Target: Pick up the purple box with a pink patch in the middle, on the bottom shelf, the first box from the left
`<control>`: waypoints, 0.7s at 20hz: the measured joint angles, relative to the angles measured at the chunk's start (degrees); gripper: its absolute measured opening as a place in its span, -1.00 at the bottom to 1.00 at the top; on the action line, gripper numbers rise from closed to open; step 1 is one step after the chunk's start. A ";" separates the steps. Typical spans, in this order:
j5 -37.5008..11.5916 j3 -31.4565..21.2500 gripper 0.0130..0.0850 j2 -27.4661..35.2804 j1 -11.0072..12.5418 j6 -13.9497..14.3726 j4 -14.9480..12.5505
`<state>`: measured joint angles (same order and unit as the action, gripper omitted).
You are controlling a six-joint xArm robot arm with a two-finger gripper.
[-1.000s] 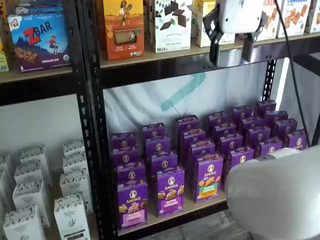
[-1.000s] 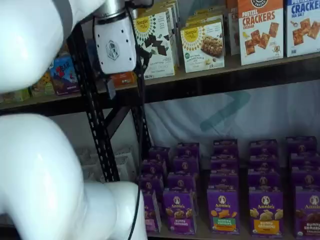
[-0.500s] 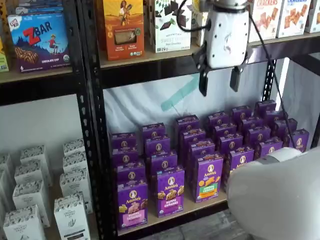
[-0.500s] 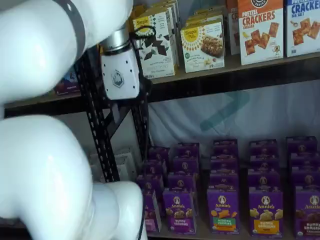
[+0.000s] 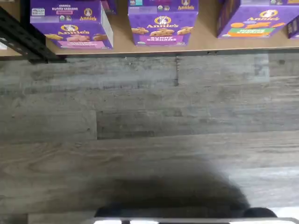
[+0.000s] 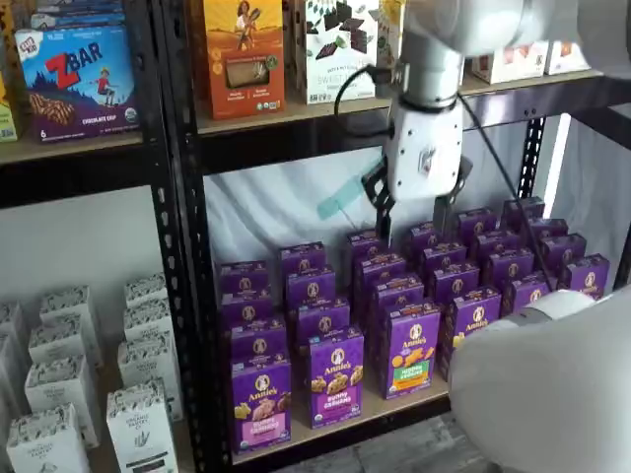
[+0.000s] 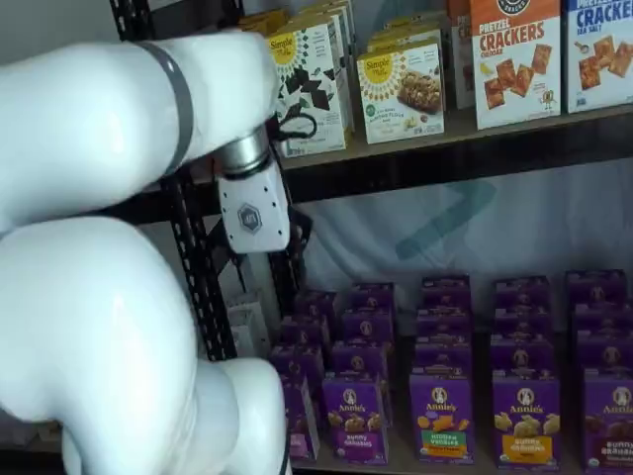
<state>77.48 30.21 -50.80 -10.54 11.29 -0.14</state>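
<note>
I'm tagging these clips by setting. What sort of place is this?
Probably a mock grocery aisle: black steel racks stocked with rows of purple snack boxes, cracker boxes above, and a wood-look floor.

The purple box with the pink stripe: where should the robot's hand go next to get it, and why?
Probably down and toward the front left corner of the bottom shelf. In a shelf view the gripper hangs open over the floor in front of the shelf, holding nothing, while the purple box with the pink stripe stands upright at the front left, untouched.
</note>
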 joint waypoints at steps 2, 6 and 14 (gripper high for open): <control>-3.91 -2.67 1.00 0.75 -0.71 0.98 -0.93; -12.82 -7.90 1.00 1.90 -2.02 3.39 -3.16; -27.72 -13.26 1.00 10.78 -3.57 6.46 -4.47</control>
<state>49.76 16.95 -40.02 -14.11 17.75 -4.61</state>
